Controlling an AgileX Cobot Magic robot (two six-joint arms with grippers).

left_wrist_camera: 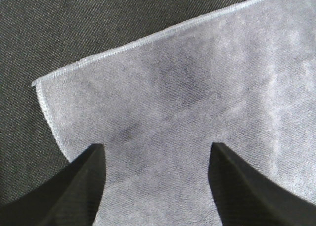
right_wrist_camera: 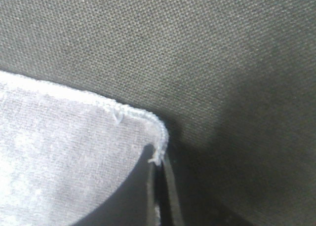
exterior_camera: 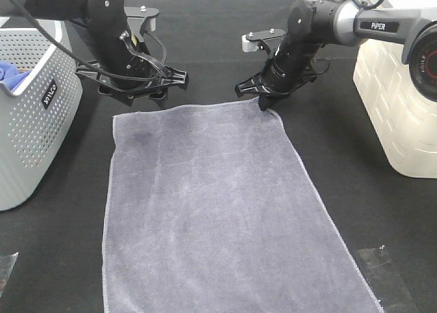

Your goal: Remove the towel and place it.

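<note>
The grey-lavender towel (exterior_camera: 218, 210) lies spread flat on the black table, its long side running from far to near. My left gripper (exterior_camera: 147, 96) hovers over the towel's far left corner (left_wrist_camera: 54, 83). It is open in the left wrist view (left_wrist_camera: 155, 154), with the fingertips (left_wrist_camera: 94, 159) wide apart above the cloth. My right gripper (exterior_camera: 263, 102) is at the towel's far right corner. In the right wrist view its fingers (right_wrist_camera: 160, 191) are pressed together, with the tip of the hemmed corner (right_wrist_camera: 157, 137) caught between them.
A grey perforated basket (exterior_camera: 34, 128) stands at the left edge with a bright blue cloth (exterior_camera: 9, 72) inside. A white basket (exterior_camera: 403, 115) stands at the right. A patch of clear tape (exterior_camera: 382, 262) lies on the table at the near right.
</note>
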